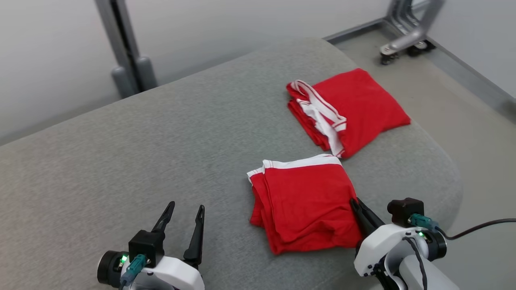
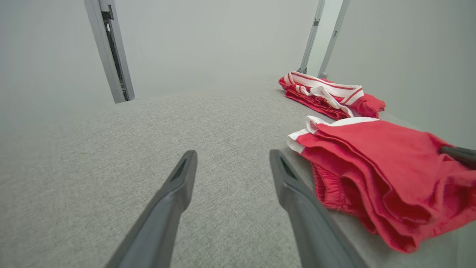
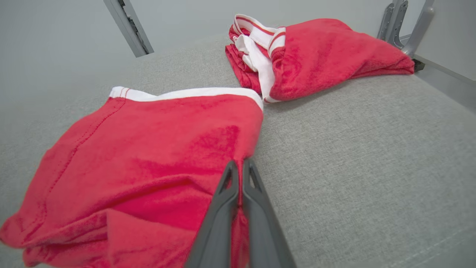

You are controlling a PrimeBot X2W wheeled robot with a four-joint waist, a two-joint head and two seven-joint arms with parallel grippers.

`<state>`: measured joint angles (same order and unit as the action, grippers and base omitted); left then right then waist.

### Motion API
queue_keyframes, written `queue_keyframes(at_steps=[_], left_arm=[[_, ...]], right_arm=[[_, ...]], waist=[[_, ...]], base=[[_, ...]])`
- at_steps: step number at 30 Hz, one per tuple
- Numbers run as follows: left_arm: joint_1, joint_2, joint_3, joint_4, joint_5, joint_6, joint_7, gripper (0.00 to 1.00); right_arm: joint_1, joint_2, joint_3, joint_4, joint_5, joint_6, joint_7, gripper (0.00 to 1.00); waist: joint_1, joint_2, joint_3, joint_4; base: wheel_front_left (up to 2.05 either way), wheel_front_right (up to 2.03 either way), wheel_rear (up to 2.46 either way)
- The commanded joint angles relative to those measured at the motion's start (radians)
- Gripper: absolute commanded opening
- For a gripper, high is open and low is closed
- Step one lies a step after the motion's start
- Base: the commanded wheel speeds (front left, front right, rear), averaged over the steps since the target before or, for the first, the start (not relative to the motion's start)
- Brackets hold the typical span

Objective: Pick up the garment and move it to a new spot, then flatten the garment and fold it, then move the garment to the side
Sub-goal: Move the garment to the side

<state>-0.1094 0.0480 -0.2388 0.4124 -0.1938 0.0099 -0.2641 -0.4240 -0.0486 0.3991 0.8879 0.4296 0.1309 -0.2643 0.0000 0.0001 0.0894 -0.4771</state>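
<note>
On the grey cushion (image 1: pixel 141 153), the near folded garment (image 1: pixel 302 201) sits right of centre, long axis roughly near-to-far with its white hem at the far end. A second folded red garment (image 1: pixel 354 108) lies just beyond it, far right. The right gripper (image 1: pixel 356 207) is at the near garment's right edge, fingers pinched shut on the cloth. The left gripper (image 1: pixel 186 207) is well left, fingers wide and empty, so the sideways move looks like the right arm's job.
</note>
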Motion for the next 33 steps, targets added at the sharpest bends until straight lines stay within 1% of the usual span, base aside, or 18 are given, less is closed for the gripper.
queue_keyframes(at_steps=[1, 6, 9, 14, 17, 22, 23, 26, 30, 33], left_arm=[[-0.02, 0.006, 0.0, 0.004, 0.006, -0.003, 0.0, 1.0], [-0.032, 0.005, -0.001, 0.008, 0.018, -0.008, 0.0, 1.0], [-0.036, 0.006, 0.004, 0.008, 0.024, -0.012, 0.0, 1.0], [-0.045, 0.005, 0.006, 0.007, 0.031, -0.018, 0.0, 1.0], [-0.053, 0.005, 0.005, 0.011, 0.04, -0.023, 0.0, 1.0], [-0.071, 0.005, 0.005, 0.013, 0.057, -0.031, 0.0, 1.0], [-0.071, 0.005, 0.005, 0.013, 0.057, -0.031, 0.0, 1.0], [-0.075, 0.005, 0.005, 0.012, 0.064, -0.035, 0.0, 1.0], [-0.075, 0.005, 0.011, 0.008, 0.073, -0.035, 0.0, 1.0], [-0.085, 0.005, 0.014, 0.007, 0.085, -0.04, 0.0, 1.0]], right_arm=[[-0.02, -0.005, -0.001, -0.001, -0.007, 0.0, 0.001, 0.0], [-0.044, -0.005, -0.008, 0.007, -0.038, 0.0, 0.001, 0.0], [-0.065, -0.007, -0.015, 0.01, -0.063, 0.0, 0.001, 0.0], [-0.108, -0.031, -0.045, -0.008, -0.121, 0.0, 0.001, 0.0], [-0.157, -0.063, -0.057, -0.014, -0.156, 0.0, 0.001, 0.0], [-0.266, -0.15, -0.089, -0.011, -0.219, 0.0, 0.001, 0.0], [-0.266, -0.15, -0.089, -0.011, -0.219, 0.0, 0.001, 0.0], [-0.333, -0.193, -0.115, -0.014, -0.243, 0.0, 0.001, 0.0], [-0.4, -0.225, -0.149, -0.018, -0.252, 0.0, 0.001, 0.0], [-0.433, -0.26, -0.182, 0.013, -0.27, 0.0, 0.001, 0.0]], waist=[[0.0, -0.0001, 0.022, -0.04], [0.0, -0.0001, 0.042, -0.039], [0.0, -0.0001, 0.053, -0.022], [0.0, -0.0001, 0.073, 0.022], [0.0, -0.0001, 0.088, 0.055], [0.0, -0.0001, 0.122, 0.125], [0.0, -0.0001, 0.122, 0.125], [0.0, -0.0001, 0.136, 0.163], [0.0, -0.0001, 0.146, 0.202], [0.0, -0.0001, 0.157, 0.228]], base=[[0.0, 0.0, 0.0], [0.0, 0.0, 0.0], [0.0, 0.0, 0.0], [0.0, 0.0, 0.0], [0.0, 0.0, 0.0], [0.0, 0.0, 0.0], [0.0, 0.0, 0.0], [0.0, 0.0, 0.0], [0.0, 0.0, 0.0], [0.0, 0.0, 0.0]])
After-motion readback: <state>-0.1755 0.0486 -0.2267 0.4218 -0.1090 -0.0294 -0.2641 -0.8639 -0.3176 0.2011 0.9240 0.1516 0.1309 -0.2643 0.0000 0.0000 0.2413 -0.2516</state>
